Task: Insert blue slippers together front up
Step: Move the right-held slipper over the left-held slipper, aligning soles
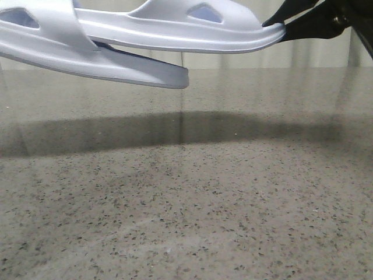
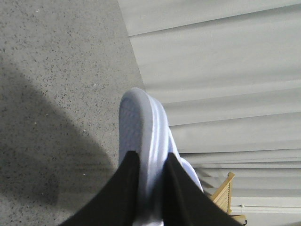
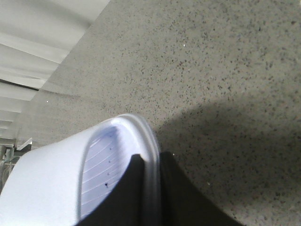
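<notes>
Front view first: nearest me, filling the lower frame, is bare speckled stone tabletop (image 1: 192, 221) with a broad shadow band across the middle. Both slippers hang well clear of it along the top edge. I've got the right-hand slipper (image 1: 175, 29) pinched at its end by the right gripper (image 1: 280, 26), upper right, strap cut-out facing up, and it overlaps above the left-hand slipper (image 1: 105, 67), whose free end pokes out lower, centre-left. I read that overlap as lining one up to slide into the other, so I'd say we're mid-insertion, not yet nested.

Left wrist view confirms it: the left gripper (image 2: 149, 165) is clamped on the slipper's edge, dark fingers (image 2: 122, 193) on either side of the sole. Right wrist view shows the same, fingers squeezing the rim beside the ribbed footbed (image 3: 101, 169). Farthest back, pale curtain (image 1: 303, 55).
</notes>
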